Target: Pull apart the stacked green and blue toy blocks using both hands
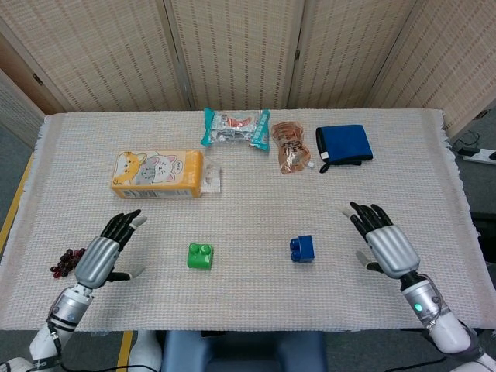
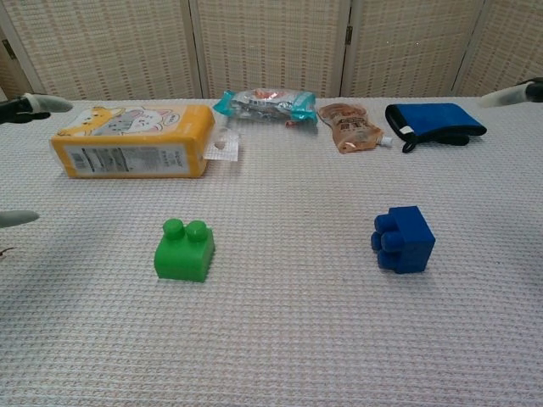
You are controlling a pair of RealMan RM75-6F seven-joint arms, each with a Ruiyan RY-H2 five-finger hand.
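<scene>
On the woven cloth before me, two loose items: green block (image 1: 200, 256), upright with studs on top, lying toward seven o'clock of table centre; blue block (image 1: 302, 249), tipped on its side with studs facing left, toward five o'clock, well apart from the green. Separation reads as done. Left hand (image 1: 105, 253): fingers spread, holding nothing, at nine o'clock of the green block and clear of it. Right hand (image 1: 384, 242): fingers spread, empty, at three o'clock of the blue block and clear of it. Risk noted: a careless sweep of either hand could knock a block, or my left could catch the grapes (image 1: 63, 263) just beside it. Head view records both hands whole and the grapes; chest view shows only stray fingertips at its edges, but shows the blue block's sideways studs and the yellow carton (image 2: 131, 140) side label plainly.
</scene>
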